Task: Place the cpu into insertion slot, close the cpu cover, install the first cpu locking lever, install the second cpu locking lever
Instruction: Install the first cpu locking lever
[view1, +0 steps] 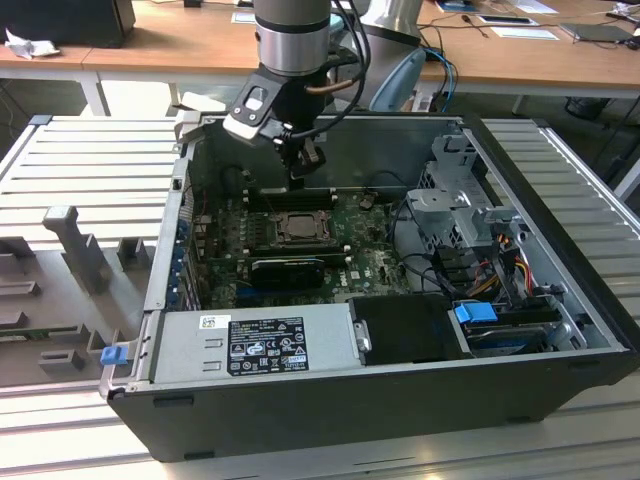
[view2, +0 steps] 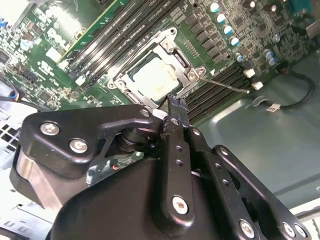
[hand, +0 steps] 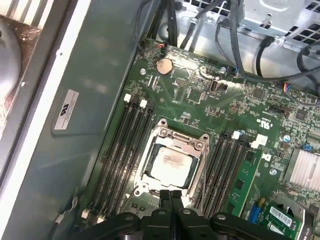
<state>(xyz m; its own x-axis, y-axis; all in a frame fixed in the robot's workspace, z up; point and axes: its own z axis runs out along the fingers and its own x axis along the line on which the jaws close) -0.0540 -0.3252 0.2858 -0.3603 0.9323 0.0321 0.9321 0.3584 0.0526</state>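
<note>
pale square cpu (hand: 170, 166) sits framed by the silver cpu cover (hand: 200, 167), tool (hand: 170, 193) tips together beside it.

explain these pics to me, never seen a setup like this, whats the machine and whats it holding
The machine is a robot arm with a gripper at its tip. The exterior view comes from a camera off the arm; both wrist views come from cameras riding on the arm near the gripper. Under it an open computer case lies on a slatted metal table. Inside, on the green circuit board, the cpu sits in the insertion slot, with the cpu cover lying down around it. The fingers are shut together right by the slot's edge, and nothing shows between them.
</note>
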